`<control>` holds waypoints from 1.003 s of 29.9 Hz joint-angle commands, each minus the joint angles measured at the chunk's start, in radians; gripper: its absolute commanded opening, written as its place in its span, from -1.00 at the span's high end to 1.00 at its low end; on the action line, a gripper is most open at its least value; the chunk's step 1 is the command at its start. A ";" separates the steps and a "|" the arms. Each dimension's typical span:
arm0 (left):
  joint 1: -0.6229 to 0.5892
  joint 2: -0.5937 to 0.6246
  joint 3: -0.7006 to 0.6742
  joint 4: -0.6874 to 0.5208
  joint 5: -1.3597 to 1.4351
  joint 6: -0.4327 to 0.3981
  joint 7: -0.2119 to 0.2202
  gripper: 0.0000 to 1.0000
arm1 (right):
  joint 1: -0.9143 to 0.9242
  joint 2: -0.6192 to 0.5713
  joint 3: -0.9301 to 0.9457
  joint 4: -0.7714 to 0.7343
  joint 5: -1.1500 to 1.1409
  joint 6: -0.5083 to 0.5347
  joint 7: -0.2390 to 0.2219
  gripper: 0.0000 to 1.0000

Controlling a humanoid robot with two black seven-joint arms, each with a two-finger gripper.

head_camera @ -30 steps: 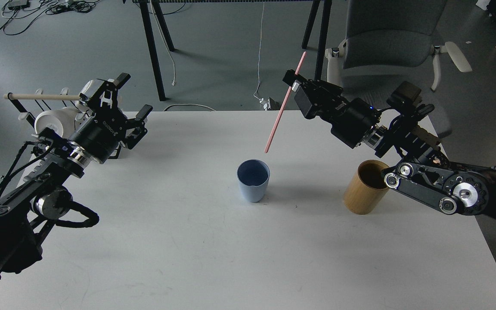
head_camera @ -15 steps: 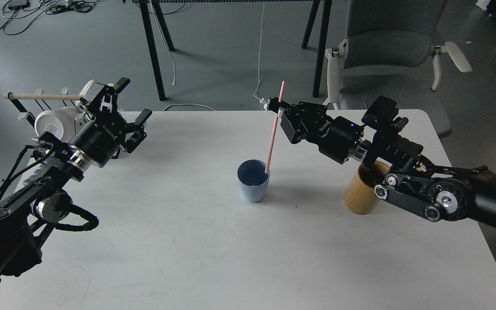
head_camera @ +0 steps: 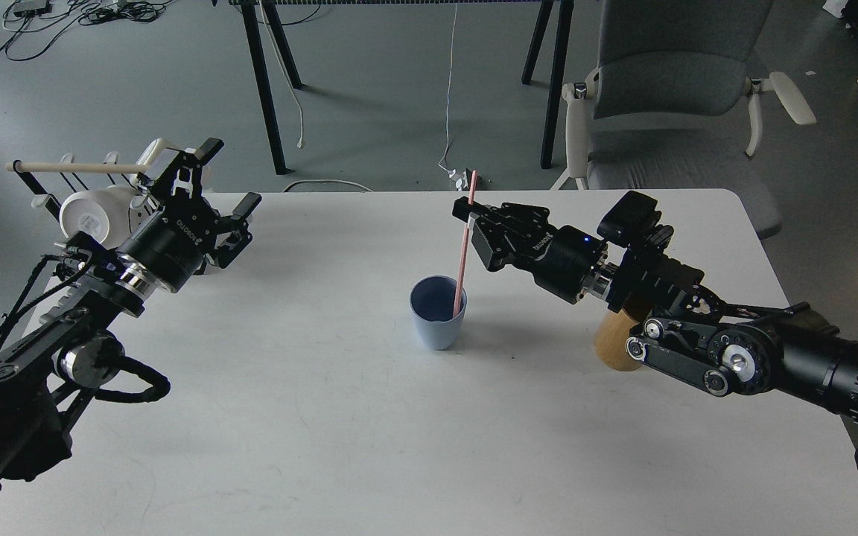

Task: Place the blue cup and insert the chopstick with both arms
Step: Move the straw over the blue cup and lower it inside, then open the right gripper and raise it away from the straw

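1. White table [head_camera: 339, 417] fills most of the view, with grey floor, black table legs and a grey office chair [head_camera: 667, 67] behind it; none of that has shifted since the earlier pictures.
2. Near the table's middle stands the blue cup [head_camera: 438, 321], upright, in the same spot as a second ago.
3. The pink chopstick [head_camera: 463, 242] has changed most. A second ago it hung tilted above the cup with its lower end clear of the rim; half a second ago that end was at the rim. Now it is nearly upright and its lower end is inside the cup, by the right side of the rim.
4. The right gripper [head_camera: 474, 223] is clamped on the chopstick near its upper end. It has come down and toward the left, and the right arm now lies lower over the table.
5. That arm now covers most of the tan wooden cylinder [head_camera: 614, 342], whose open top showed before; only its lower side shows.
6. The left gripper [head_camera: 220, 190] hangs over the table's left rear corner with its fingers spread apart, holding nothing, almost where it was.
7. Behind it the rack [head_camera: 79, 168] with its pale rod and a white mug [head_camera: 90, 212] is unchanged.
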 commanded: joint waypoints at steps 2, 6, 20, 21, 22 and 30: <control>-0.001 0.000 0.000 0.000 -0.001 0.000 0.000 -0.93 | -0.008 0.010 0.002 -0.004 0.002 0.000 0.000 -0.07; -0.001 0.000 0.000 0.000 -0.001 0.000 0.000 -0.93 | -0.028 0.010 0.018 0.003 0.008 0.000 0.000 -0.68; -0.003 -0.003 -0.005 -0.002 -0.002 0.000 0.000 -0.93 | -0.051 -0.088 0.307 0.252 0.336 0.000 0.000 -0.81; -0.003 -0.005 -0.005 -0.003 -0.002 0.000 0.000 -0.93 | -0.051 -0.100 0.337 0.281 0.412 0.000 0.000 -0.80; -0.003 -0.005 -0.007 -0.005 -0.004 0.000 0.000 -0.93 | -0.053 -0.112 0.365 0.304 0.484 0.000 0.000 -0.80; -0.008 -0.029 -0.053 -0.029 -0.017 0.000 0.000 -0.93 | -0.076 -0.250 0.519 0.468 1.101 0.065 0.000 -0.76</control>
